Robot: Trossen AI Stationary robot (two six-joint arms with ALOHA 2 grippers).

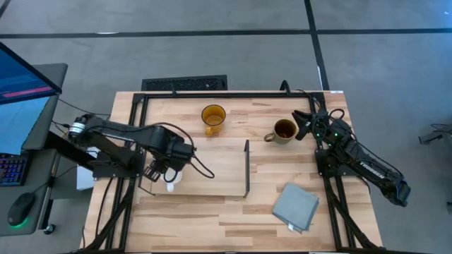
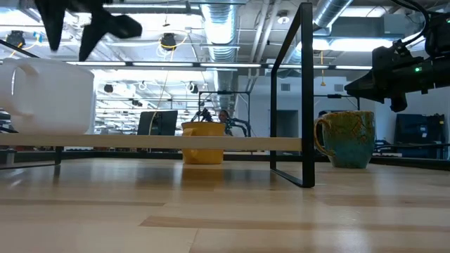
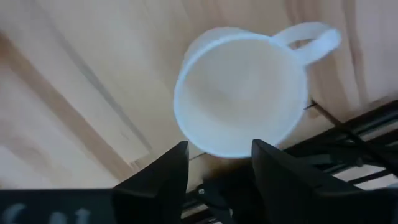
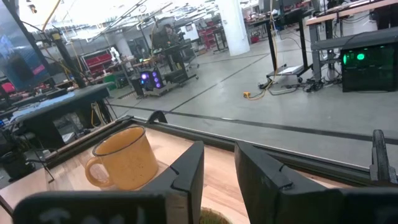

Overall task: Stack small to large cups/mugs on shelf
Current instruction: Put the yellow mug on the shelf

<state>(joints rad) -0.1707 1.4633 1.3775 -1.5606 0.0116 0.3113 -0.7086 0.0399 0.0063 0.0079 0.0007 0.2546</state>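
The small white mug stands upright on the left end of the shelf board; from above it shows in the left wrist view, handle out to one side. My left gripper hangs open just above it, clear of the rim, its midpoint over the mug's edge. The amber mug stands on the table behind the shelf. The olive-brown mug stands on the table right of the shelf. My right gripper is open beside and above it, apart from it.
A grey folded cloth lies near the front right. The shelf's black upright end stands between the board and the olive mug. Bare board lies between the white mug and that upright. A black frame runs around the table's edges.
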